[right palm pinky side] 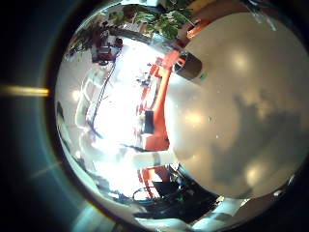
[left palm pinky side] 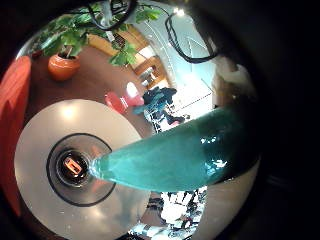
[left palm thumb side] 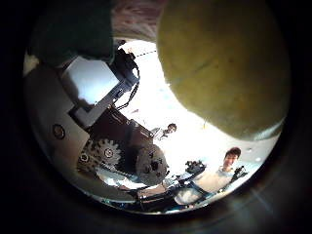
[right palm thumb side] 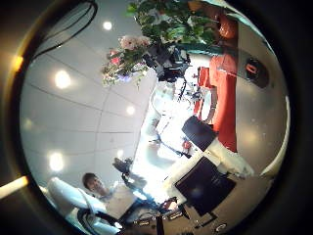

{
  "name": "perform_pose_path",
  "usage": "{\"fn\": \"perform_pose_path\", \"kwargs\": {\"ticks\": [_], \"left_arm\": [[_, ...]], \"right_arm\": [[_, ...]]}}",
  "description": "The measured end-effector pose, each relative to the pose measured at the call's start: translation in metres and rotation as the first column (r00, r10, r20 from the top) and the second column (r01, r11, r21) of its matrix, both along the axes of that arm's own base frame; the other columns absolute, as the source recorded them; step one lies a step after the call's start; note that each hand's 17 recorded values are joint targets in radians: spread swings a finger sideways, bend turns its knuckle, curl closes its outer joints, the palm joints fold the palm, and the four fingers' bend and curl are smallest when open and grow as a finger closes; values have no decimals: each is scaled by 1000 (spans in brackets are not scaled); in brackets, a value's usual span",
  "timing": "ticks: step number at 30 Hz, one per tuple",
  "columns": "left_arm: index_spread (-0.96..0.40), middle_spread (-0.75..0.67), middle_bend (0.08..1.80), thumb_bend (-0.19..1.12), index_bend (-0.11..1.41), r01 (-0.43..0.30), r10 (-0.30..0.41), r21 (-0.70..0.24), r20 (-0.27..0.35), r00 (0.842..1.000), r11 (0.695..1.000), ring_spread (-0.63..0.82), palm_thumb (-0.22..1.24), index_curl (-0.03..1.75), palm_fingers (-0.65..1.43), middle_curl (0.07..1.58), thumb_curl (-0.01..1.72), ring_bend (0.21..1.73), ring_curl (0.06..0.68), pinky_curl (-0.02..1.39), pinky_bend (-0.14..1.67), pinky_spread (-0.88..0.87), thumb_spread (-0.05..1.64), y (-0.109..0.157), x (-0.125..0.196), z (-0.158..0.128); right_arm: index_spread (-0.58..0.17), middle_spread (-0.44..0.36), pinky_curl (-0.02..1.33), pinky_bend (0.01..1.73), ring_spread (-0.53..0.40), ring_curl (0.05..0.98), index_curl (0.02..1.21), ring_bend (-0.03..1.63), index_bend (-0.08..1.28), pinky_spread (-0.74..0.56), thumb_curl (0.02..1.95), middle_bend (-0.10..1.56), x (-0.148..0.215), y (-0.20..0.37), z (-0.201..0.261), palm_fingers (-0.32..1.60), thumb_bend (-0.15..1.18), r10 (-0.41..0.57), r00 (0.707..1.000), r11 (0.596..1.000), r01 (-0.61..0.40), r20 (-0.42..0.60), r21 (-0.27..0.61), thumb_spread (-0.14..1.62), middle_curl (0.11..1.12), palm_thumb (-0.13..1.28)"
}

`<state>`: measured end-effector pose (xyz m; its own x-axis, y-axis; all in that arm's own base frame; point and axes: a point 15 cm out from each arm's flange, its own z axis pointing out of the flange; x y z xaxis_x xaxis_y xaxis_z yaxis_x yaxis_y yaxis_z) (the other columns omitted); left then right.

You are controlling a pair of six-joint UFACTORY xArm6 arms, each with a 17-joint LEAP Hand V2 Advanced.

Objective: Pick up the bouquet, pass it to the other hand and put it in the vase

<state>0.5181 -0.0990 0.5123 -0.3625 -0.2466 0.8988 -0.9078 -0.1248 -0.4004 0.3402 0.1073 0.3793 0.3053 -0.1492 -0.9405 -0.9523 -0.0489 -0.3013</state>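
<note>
**Round table, bouquet held over it**

A round table (left palm pinky side: pixel 40 140) fills the near part of the left little finger side palm view, with a potted plant (left palm pinky side: pixel 65 55) and chairs (left palm pinky side: pixel 118 100) on the floor beyond it. On the table stands a round dark vessel seen from straight above, which looks like the vase (left palm pinky side: pixel 73 167); its mouth faces the camera. The bouquet (left palm pinky side: pixel 185 155) reaches in from the palm's side as a smooth tapering wrap. Its narrow end points at the vase's mouth and lies just beside it in this view. Whether the tip is above the rim or already inside cannot be told.

The right thumb side palm view shows the same bouquet from afar, under the ceiling lights. Its flowers stand clear at one end, and the left hand (right palm thumb side: pixel 168 61) is closed round the wrap just behind them. The bouquet is off the table and in that hand alone.

In the left thumb side palm view the left hand's own geared parts lie low in the picture. A large rounded shape (left palm thumb side: pixel 219 63) sits very close to the palm; what it is cannot be told.

The right little finger side palm view looks onto the table top, and nothing lies under that palm. No finger of the right hand shows in either of its views, so how far it is open cannot be told.
</note>
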Motion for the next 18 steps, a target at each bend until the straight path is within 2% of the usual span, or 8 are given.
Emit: {"fn": "perform_pose_path", "kwargs": {"ticks": [11, 18], "left_arm": [[-744, -525, 1148, 117, 652, -19, 19, 3, -44, 999, 1000, -394, 1020, 1314, 1053, 1018, 1068, 1488, 626, 1033, 1151, -623, 1128, 3, 21, -21], [-749, -530, 1130, 62, 599, -16, 16, 2, -40, 999, 1000, -394, 988, 1331, 1049, 1021, 1034, 1482, 618, 1012, 1149, -627, 1101, 3, 21, -22]], "right_arm": [[-348, -20, 325, 459, 55, 201, 364, 510, 188, 434, 530, 267, -2, 2, -2, 348, -21, 3, 1000, 1000, -3, -10, 1, 1038, 352, 752], [-350, -26, 305, 445, 56, 196, 365, 494, 185, 433, 527, 253, -2, 1, -2, 368, -21, 0, 1000, 1000, 1, -7, 2, 1038, 352, 753]]}}
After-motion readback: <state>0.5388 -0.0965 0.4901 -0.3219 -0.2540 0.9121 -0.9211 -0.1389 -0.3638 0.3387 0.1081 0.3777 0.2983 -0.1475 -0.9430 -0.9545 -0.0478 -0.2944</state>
